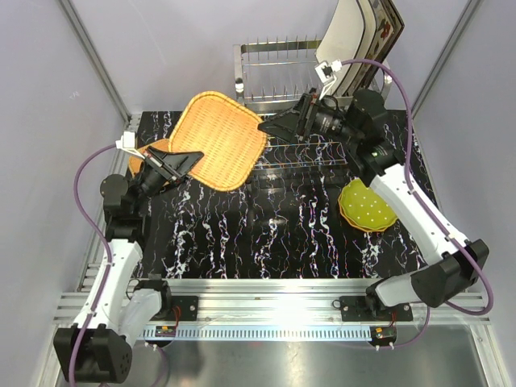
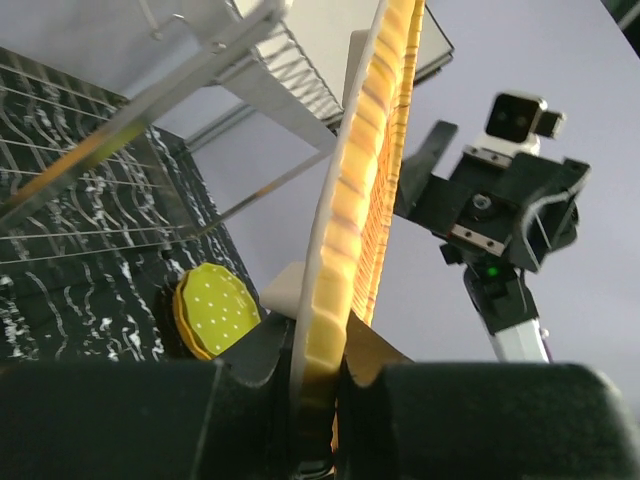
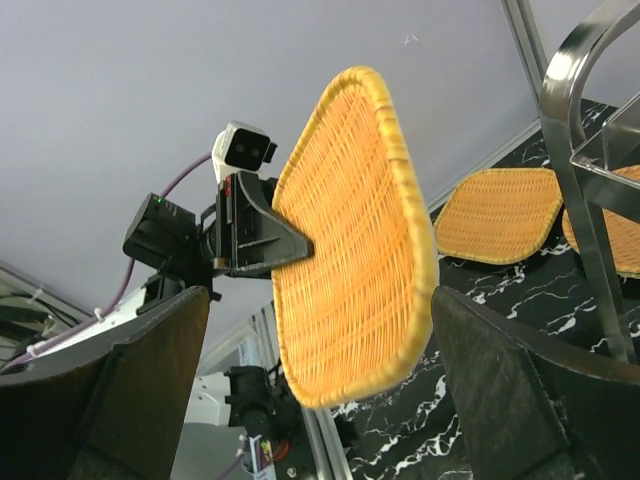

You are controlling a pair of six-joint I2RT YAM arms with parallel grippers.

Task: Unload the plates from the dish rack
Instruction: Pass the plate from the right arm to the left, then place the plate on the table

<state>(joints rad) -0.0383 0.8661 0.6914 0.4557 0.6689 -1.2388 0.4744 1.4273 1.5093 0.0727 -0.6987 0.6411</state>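
1. The black marble-patterned table (image 1: 274, 242) carries everything; both arm bases sit at its near edge.
2. The dish rack (image 1: 270, 76), shiny steel wire with upright prongs, stands at the back of the table.
3. Cream square plates (image 1: 348, 40) stand on edge at the rack's right end and lean to the right. A flower-patterned plate (image 1: 389, 24) is just behind them.
4. The squarish orange woven plate (image 1: 219, 141) is out of the rack. It is held in the air above the table's left half, in front of the rack.
5. A lime-green dotted plate (image 1: 367, 203) lies flat on the table's right side, on top of a plate with an orange rim, beside the right arm.
6. A smaller orange woven plate (image 1: 139, 157) lies on the table at the left, partly under the left arm.
7. The left gripper (image 1: 193, 157) is clamped on the near left rim of the squarish woven plate. The left wrist view shows the rim pinched between its fingers (image 2: 250, 385).
8. The right gripper (image 1: 266, 126) points at the plate's right edge with its jaws spread wide and grips nothing. In the right wrist view the plate sits just beyond its fingers.
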